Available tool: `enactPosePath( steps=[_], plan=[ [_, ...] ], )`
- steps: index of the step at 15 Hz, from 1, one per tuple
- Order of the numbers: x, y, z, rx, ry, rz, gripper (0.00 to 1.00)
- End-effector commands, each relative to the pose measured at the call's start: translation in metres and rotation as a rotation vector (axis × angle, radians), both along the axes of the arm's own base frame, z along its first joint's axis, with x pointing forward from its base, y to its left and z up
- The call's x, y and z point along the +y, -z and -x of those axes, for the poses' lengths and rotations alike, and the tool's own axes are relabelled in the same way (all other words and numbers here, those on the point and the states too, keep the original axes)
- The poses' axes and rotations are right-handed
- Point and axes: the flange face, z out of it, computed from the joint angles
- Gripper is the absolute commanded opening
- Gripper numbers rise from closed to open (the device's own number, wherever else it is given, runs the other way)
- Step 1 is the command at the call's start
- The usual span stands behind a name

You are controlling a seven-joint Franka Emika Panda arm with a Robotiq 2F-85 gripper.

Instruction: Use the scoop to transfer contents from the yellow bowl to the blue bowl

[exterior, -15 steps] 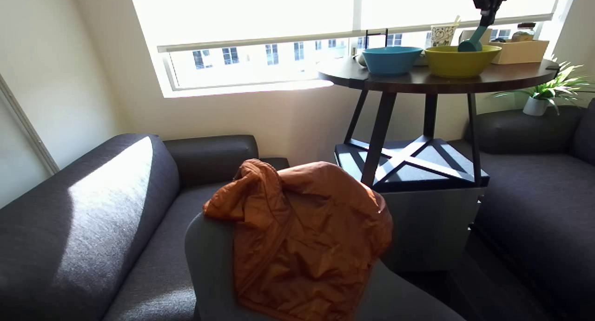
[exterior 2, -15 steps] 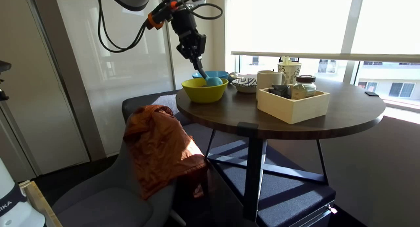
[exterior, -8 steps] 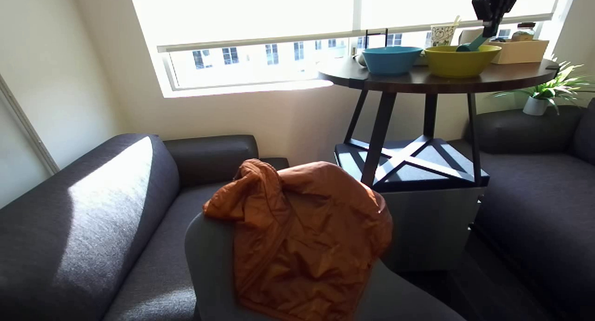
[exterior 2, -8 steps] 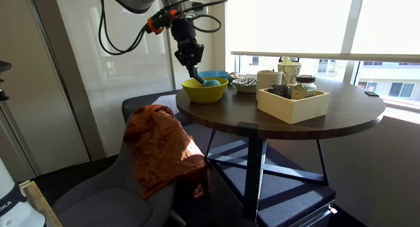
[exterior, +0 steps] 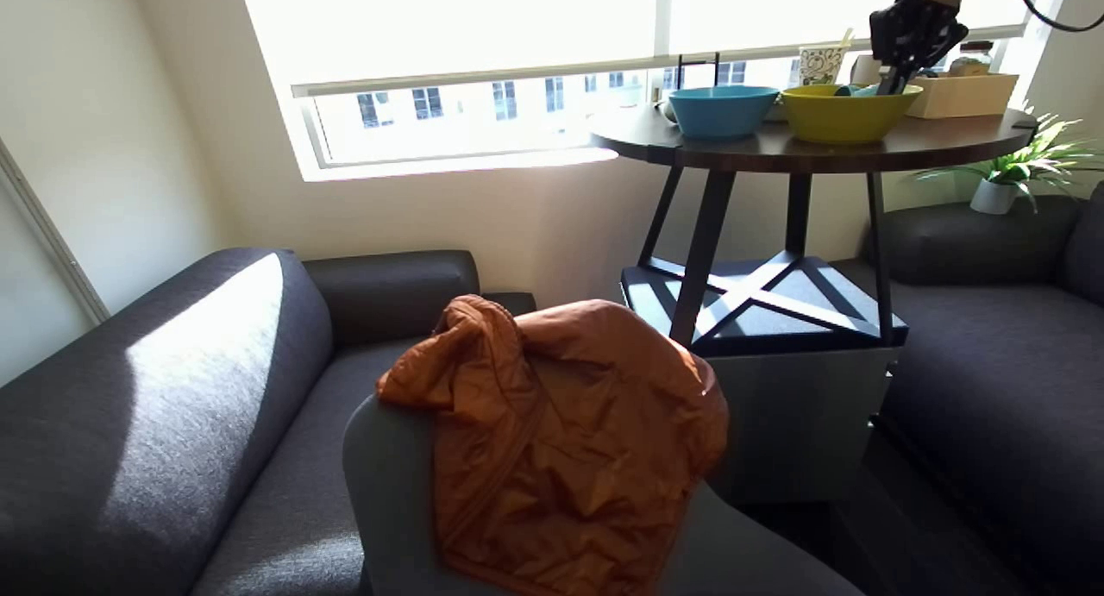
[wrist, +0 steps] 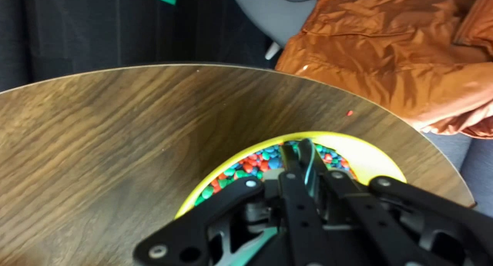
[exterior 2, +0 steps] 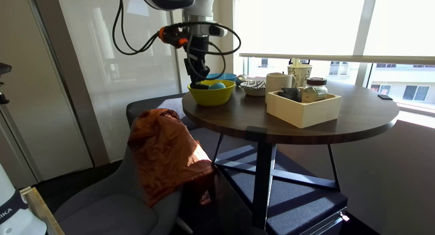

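The yellow bowl (exterior: 849,122) stands near the table's edge, also in an exterior view (exterior 2: 212,97) and the wrist view (wrist: 371,160). It holds many small red, green and blue pieces (wrist: 264,158). The blue bowl (exterior: 723,115) stands beside it, partly hidden behind it in an exterior view (exterior 2: 225,76). My gripper (exterior: 893,85) is shut on the handle of the teal scoop (exterior 2: 217,86); a strip of it shows between the fingers (wrist: 298,148) in the wrist view. The fingertips are inside the yellow bowl's rim. The scoop lies low in the bowl; its load is hidden.
A pale wooden box (exterior 2: 302,111) with a jar (exterior 2: 315,88), a mug (exterior 2: 278,81), a patterned cup (exterior 2: 299,74) and a patterned bowl (exterior 2: 255,88) share the round table (exterior 2: 360,116). A chair with an orange jacket (exterior 2: 166,153) stands close to the table edge.
My gripper has come down to the yellow bowl's rim and turned more upright. The scoop has tilted flatter and sunk lower into the bowl. Both bowls have shifted slightly left in an exterior view.
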Motion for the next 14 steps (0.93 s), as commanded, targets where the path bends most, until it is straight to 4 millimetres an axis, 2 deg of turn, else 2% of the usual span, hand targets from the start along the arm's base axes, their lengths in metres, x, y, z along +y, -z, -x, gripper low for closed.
enactPosePath(
  steps=[1, 14],
  plan=[
    [-0.007, 0.002, -0.004, -0.045, 0.041, -0.159, 0.02],
    [-0.028, 0.012, 0.002, -0.145, 0.165, -0.507, 0.02]
  ],
)
